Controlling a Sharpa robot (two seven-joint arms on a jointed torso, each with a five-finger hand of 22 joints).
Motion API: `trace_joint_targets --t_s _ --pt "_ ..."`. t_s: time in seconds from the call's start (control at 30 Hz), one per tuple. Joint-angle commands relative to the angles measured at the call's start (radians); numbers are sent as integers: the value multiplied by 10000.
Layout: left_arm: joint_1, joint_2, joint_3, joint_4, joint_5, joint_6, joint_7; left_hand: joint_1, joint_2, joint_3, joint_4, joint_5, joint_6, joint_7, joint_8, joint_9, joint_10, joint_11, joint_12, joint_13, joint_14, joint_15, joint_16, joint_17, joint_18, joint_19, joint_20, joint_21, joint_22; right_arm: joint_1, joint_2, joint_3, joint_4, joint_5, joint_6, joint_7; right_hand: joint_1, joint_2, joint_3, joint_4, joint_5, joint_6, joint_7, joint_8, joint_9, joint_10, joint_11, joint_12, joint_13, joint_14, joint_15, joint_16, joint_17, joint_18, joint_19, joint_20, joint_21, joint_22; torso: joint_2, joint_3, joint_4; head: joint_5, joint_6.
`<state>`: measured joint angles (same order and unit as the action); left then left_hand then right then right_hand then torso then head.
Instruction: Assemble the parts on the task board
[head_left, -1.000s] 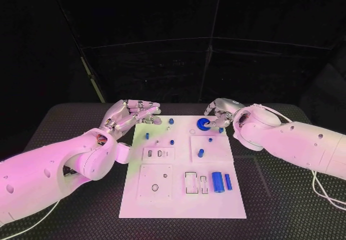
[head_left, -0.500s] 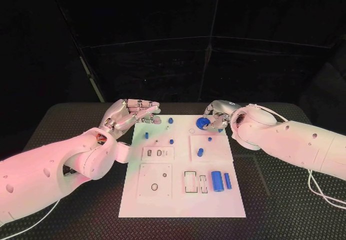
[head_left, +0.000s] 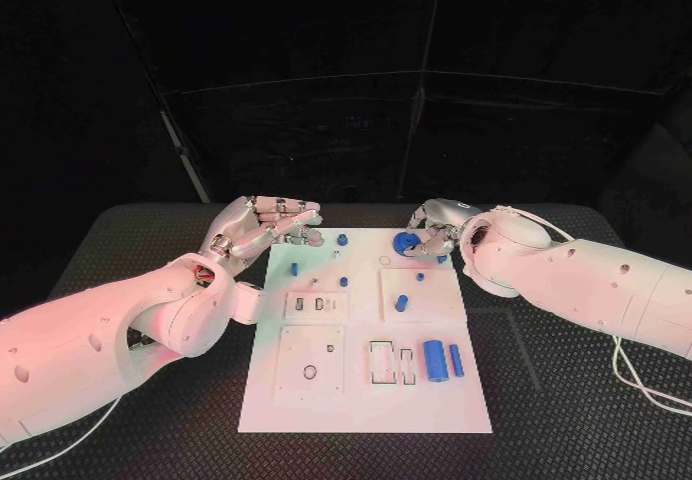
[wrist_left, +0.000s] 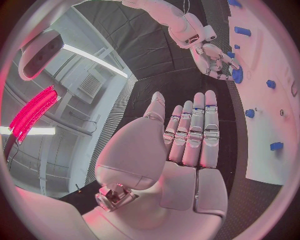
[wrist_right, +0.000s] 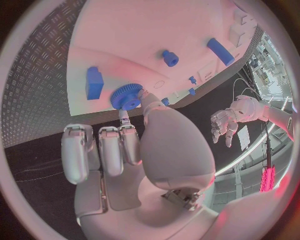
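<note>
Black bumpy table (head_left: 144, 250), dark room behind. White board (head_left: 368, 350) lies in middle of table. Right hand (head_left: 437, 228) pinches blue gear (wrist_right: 127, 96) at board's far edge, other fingers (wrist_right: 78, 150) side by side. Left hand (head_left: 264, 228) holds nothing, fingers (wrist_left: 194, 135) straight, pressed together, beside board's far corner. One gear, two blue rods (head_left: 434, 360) lying near front of board.

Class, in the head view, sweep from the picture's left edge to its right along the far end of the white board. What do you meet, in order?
Left robot hand → small blue peg → blue gear → right robot hand.
</note>
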<state>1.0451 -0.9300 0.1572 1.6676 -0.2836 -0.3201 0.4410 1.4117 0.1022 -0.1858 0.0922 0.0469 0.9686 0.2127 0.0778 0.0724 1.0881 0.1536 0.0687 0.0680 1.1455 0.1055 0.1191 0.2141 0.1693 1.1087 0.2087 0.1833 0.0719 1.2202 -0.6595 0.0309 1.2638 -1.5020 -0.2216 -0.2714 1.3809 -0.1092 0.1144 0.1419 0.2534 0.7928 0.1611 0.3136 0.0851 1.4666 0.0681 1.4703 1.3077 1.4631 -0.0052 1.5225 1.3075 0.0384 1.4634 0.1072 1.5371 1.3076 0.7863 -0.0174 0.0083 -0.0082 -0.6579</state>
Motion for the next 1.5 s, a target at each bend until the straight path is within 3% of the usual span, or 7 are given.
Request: trace_joint_targets --t_s 0.03,0.5,0.8,1.0,1.27,1.5 --pt "10 10 10 15 14 106 49 15 83 -12 -66 1 51 15 -59 -11 -7 46 -51 -15 -87 -7 -58 -14 153 97 -10 47 7 5 37 -5 -31 -36 182 34 -49 147 82 -40 -62 193 -20 76 -22 421 37 37 1418 817 33 61 1372 -155 385 27 50 1573 2 6 1 5 -10" --pt "10 5 10 15 14 123 46 20 85 -11 -71 1 47 19 -63 -12 -12 48 -52 -15 -88 -5 -63 -16 149 97 -9 40 3 4 85 -5 -116 -92 456 -60 -215 505 422 -347 -61 949 -131 131 -118 453 -59 46 1476 822 -45 66 1400 -163 403 -32 65 1621 -1 7 -5 24 -65" --pt "10 5 10 41 14 230 5 58 113 7 -102 2 31 33 -77 -16 -40 60 -58 -19 -92 6 -89 -24 142 84 -6 5 -18 -6 143 -6 -95 -852 385 -233 -218 497 701 -645 -376 1178 -168 -91 -194 455 -97 24 1482 823 -97 64 1406 -170 422 -88 75 1659 -3 3 5 7 -88" --pt "9 -3 10 40 14 243 18 68 127 13 -110 2 26 38 -81 -17 -49 64 -58 -19 -94 10 -99 -27 138 72 -3 -13 -27 -112 33 -5 343 -1835 -182 -226 -233 525 853 -746 -415 1309 -195 -148 -192 469 -120 33 1505 829 -113 72 1435 -180 451 -101 87 1706 2 16 0 30 -97" --pt "4 -11 10 45 14 264 69 91 166 33 -128 2 25 49 -85 -17 -61 72 -56 -19 -92 18 -118 -33 136 47 3 -50 -43 -171 -190 4 1201 -2738 -1596 -92 -286 508 952 -796 -403 1360 -205 -216 -200 493 -132 59 1542 836 -127 81 1465 -197 505 -113 109 1786 -7 -2 24 72 -85" --pt "5 -60 10 55 14 250 92 99 180 39 -134 2 26 54 -85 -17 -65 75 -55 -19 -91 21 -125 -35 134 35 6 -66 -49 -173 -234 16 1940 -3195 -1854 -355 -355 488 1026 -820 -415 1403 -209 -272 -202 512 -136 76 1568 839 -134 84 1473 -207 535 -122 122 1832 -5 -5 21 164 -74"
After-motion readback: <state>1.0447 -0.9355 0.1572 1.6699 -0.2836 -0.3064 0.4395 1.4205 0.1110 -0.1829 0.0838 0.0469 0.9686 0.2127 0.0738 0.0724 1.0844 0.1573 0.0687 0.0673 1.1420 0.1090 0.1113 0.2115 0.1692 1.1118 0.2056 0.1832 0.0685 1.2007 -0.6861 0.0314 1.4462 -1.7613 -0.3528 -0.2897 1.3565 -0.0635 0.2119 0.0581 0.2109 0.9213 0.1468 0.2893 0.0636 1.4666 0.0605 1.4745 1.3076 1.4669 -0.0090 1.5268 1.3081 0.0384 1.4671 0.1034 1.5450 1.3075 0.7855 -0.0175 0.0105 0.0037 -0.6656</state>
